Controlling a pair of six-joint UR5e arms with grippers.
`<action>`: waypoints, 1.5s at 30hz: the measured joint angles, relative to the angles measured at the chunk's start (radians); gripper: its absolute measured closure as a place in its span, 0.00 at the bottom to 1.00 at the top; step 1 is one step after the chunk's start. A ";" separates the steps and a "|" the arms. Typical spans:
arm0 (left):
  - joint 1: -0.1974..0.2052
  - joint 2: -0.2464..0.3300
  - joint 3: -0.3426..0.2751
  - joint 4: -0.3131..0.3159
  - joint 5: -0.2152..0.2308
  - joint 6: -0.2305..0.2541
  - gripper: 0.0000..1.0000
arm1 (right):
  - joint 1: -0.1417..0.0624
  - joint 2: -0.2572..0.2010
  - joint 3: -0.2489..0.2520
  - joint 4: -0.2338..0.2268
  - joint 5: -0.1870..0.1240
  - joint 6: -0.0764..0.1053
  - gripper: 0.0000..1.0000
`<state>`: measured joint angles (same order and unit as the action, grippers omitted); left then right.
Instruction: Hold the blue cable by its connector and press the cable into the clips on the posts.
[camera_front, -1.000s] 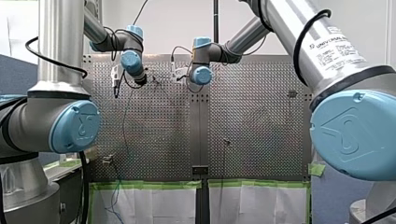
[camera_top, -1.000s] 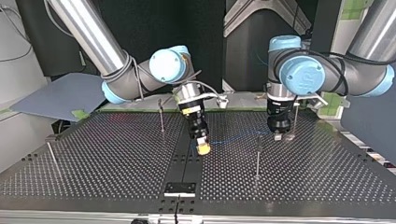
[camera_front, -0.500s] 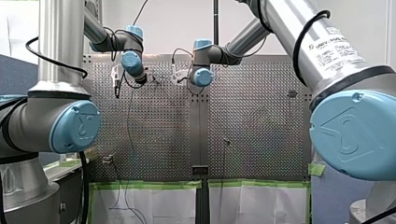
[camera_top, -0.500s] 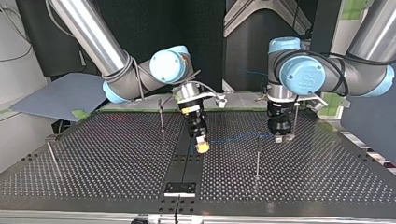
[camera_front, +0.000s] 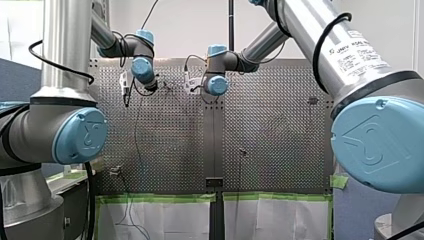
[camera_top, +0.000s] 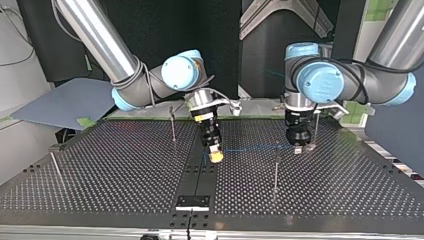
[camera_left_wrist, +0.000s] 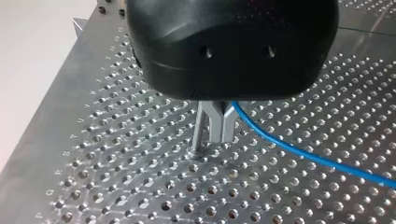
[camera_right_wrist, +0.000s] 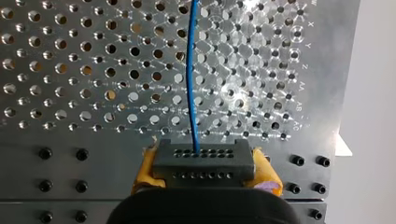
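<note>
One blue cable (camera_left_wrist: 299, 149), thin, glossy, taut; connector (camera_right_wrist: 203, 161) a dark grey block, two rows of holes, pinched by right gripper (camera_right_wrist: 206, 171); left gripper (camera_left_wrist: 217, 127) metal fingers clamp the cable.

A dark connector (camera_right_wrist: 204, 158) is gripped between the yellow pads (camera_right_wrist: 145, 169) of the right gripper (camera_right_wrist: 205, 175). From it a blue cable (camera_right_wrist: 190, 70) is led toward twelve o'clock, straight ahead of the gripper, over a perforated metal table (camera_right_wrist: 84, 70).
</note>
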<state>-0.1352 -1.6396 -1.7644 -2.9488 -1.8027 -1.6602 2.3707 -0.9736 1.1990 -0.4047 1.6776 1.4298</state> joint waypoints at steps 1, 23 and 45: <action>-0.001 -0.002 0.000 0.006 0.000 0.002 1.00 | -0.001 0.000 0.000 0.000 0.000 0.000 1.00; -0.024 0.015 0.000 -0.037 -0.001 0.070 1.00 | -0.004 0.005 -0.001 -0.002 -0.001 0.002 1.00; -0.091 0.065 -0.008 -0.106 -0.097 0.029 1.00 | -0.003 0.006 0.003 -0.001 -0.001 0.002 1.00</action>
<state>-0.2263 -1.5745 -1.7722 -3.0545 -1.8999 -1.6308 2.3675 -0.9676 1.2024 -0.4059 1.6769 1.4316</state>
